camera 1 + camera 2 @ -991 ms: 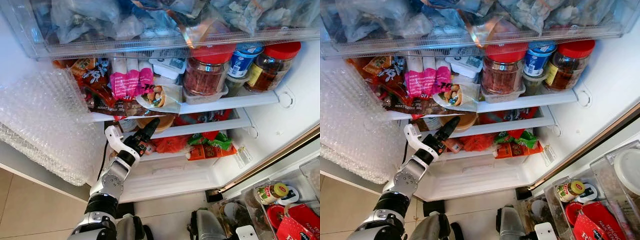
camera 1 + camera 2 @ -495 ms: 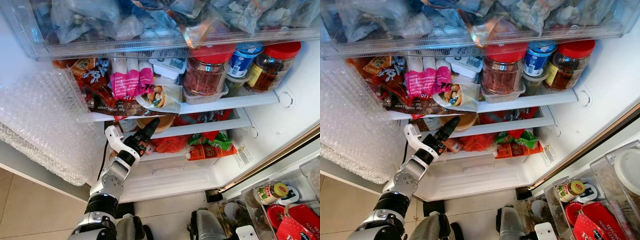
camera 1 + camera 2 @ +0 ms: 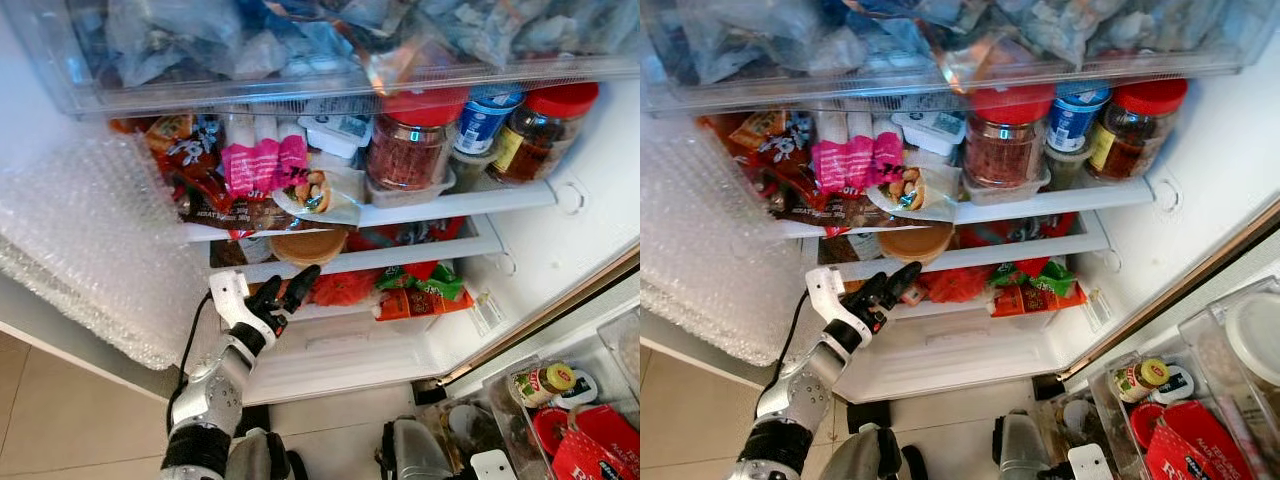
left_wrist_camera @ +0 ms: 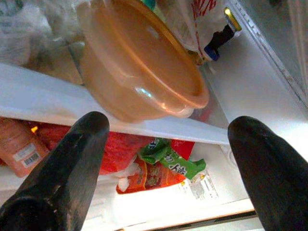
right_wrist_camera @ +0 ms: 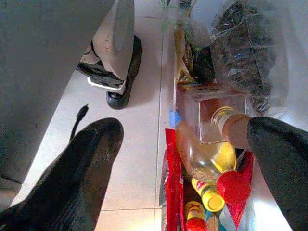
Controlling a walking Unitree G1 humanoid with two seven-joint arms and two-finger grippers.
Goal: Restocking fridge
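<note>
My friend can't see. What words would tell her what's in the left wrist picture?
The left tool, its two black fingers spread wide apart and holding nothing, faces an orange plastic bowl sitting on a white fridge shelf. Below the shelf lie red and green snack packets.

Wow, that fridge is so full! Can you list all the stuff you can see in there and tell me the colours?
bubble wrap: one sheet, clear, left of the fridge shelves
pink packet: one, pink, upper shelf, left part
jars with red lids: two, red lids, upper shelf, right part
blue tub: one, blue and white, between the two jars
orange bowl: one, orange-brown, middle shelf
green and orange packet: one, lower shelf
bottles: several, yellow and red caps, door bin on the right
left gripper: open, black fingers, just below the orange bowl
right gripper: open, black fingers, over the door bin
</note>
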